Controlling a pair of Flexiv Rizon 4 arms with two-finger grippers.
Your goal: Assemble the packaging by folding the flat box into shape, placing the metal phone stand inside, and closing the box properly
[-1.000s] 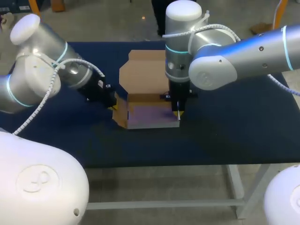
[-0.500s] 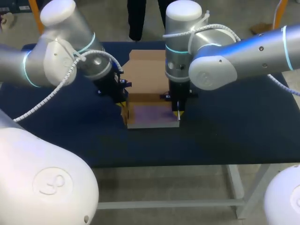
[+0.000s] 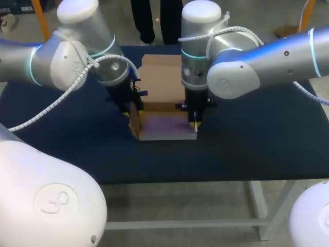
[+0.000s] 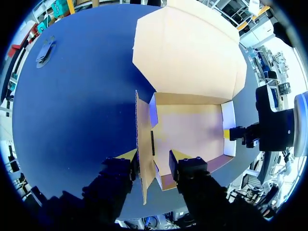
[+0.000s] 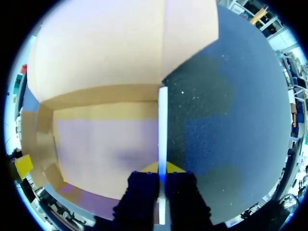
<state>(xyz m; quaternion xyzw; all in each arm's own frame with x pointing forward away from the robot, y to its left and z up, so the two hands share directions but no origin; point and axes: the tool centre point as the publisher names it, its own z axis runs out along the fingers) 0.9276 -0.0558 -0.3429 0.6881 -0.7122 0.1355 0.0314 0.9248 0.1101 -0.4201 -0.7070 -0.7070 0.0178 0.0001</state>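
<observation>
Head view: the left arm has swung in from the table's left side since a second ago. The left gripper (image 3: 134,114) now sits at the left wall of the box (image 3: 167,128). That wall's flap, splayed outward before, stands steeper. The right gripper (image 3: 195,123) has not moved from the right wall. The left arm hides the near-left corner of the open lid (image 3: 162,82). The phone stand is not visible here.

Left wrist view: the jaws are spread, straddling the box's left wall, one yellow tip outside and one inside. Contact on both sides is not clear, so I read them as released. The phone stand (image 4: 44,49) lies flat on the blue table (image 4: 82,106), well apart from the box.

Right wrist view: the jaws are clenched on the white edge of the right wall. The box floor is bare, and the finger pads are plain to see on both sides of the white edge.
</observation>
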